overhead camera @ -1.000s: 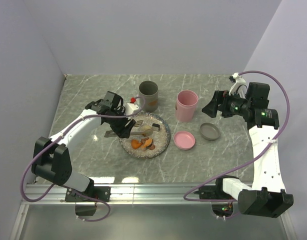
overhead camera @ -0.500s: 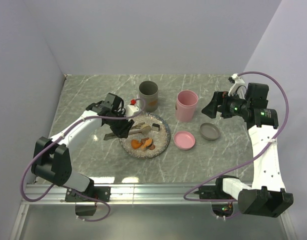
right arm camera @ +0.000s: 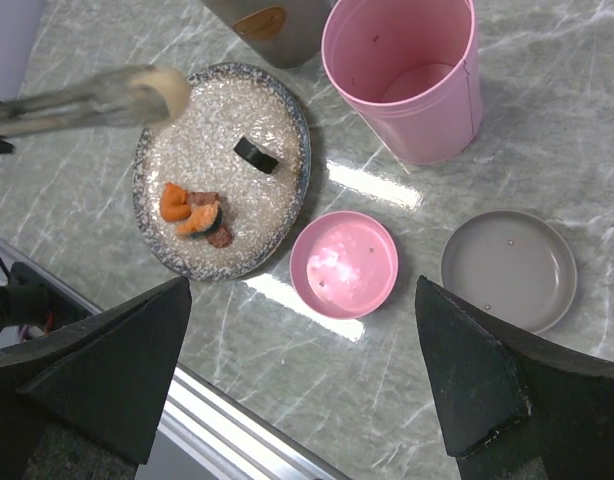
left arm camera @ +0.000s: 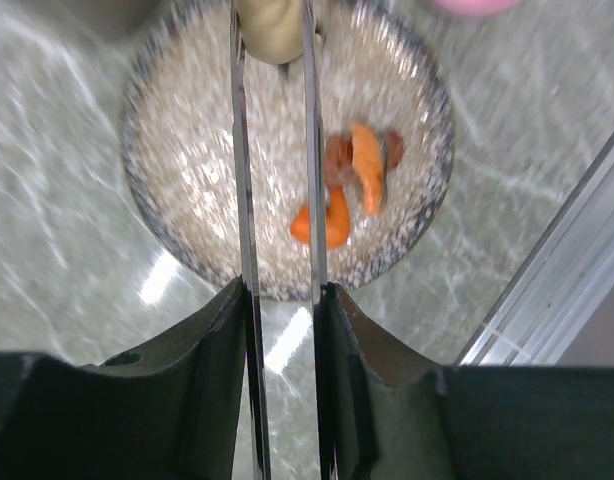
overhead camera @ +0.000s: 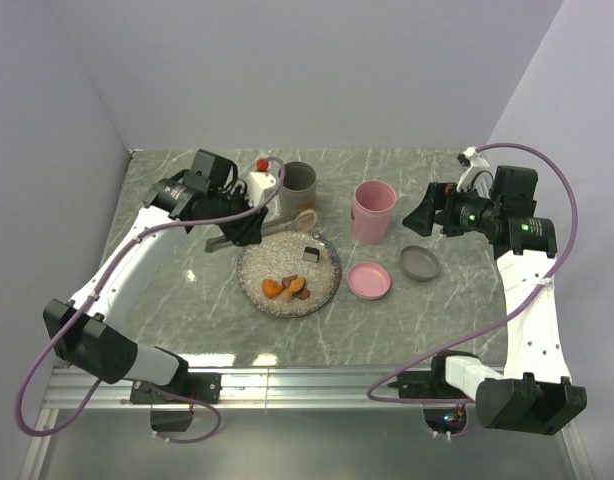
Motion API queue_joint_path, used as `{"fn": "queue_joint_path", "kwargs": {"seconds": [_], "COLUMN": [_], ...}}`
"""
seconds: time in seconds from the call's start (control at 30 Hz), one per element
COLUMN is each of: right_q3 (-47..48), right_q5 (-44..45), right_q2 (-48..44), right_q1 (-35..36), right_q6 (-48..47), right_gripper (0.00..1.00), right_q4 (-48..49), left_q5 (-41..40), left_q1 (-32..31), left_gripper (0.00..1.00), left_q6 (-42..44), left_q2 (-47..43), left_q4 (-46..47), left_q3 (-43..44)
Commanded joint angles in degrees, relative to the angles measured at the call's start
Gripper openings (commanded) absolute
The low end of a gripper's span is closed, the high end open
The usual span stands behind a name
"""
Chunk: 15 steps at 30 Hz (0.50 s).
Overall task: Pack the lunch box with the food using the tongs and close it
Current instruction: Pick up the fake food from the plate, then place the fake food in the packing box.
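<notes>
At the left of the top view, the left claw [overhead camera: 237, 228] is narrowed on the dull grey tongs [left arm camera: 243, 200], pressing their two slim arms almost parallel. The tips pinch a beige ball [left arm camera: 275, 25], held off the surface [overhead camera: 187, 290] by the speckled plate's [overhead camera: 267, 255] far rim, near the grey cup [overhead camera: 299, 182]. Orange chunks [overhead camera: 287, 288] and a small dark cube [overhead camera: 310, 254] lie on the plate. At the right, the right claw [overhead camera: 417, 213] gapes wide, holding nothing.

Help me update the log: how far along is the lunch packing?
Done: nothing visibly; the tall pink cup looks empty. In hand: the left hand holds slim grey metal tongs pinching the beige ball above the speckled round plate. Left: orange chunks, small dark cube, then the round pink lid and round grey lid, both off.
</notes>
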Motion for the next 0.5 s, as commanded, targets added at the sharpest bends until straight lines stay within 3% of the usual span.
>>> {"fn": "queue_joint_path", "kwargs": {"seconds": [0.0,0.13,0.47], "right_q3": [1.63,3.39,7.87], "right_q5": [-0.90,2.07,9.12], "right_q2": [-0.82,-0.47,2.16], "right_q1": [-0.36,-0.53,-2.46], "right_q6": [1.58,1.93,4.13], "right_gripper": [1.00,1.00,1.00], "right_q4": [1.52,2.49,3.64], "left_q5": [3.65,5.14,4.01], "left_q1": [-1.56,-3.85,-9.65], "left_gripper": [0.29,0.29,0.30], "left_q6": [-1.28,-4.26,-11.21], "left_q2": [0.64,5.83,20.85], "left_q4": [-0.33,2.21,12.42], "left_q3": [8.46,18.74,30.53]}}
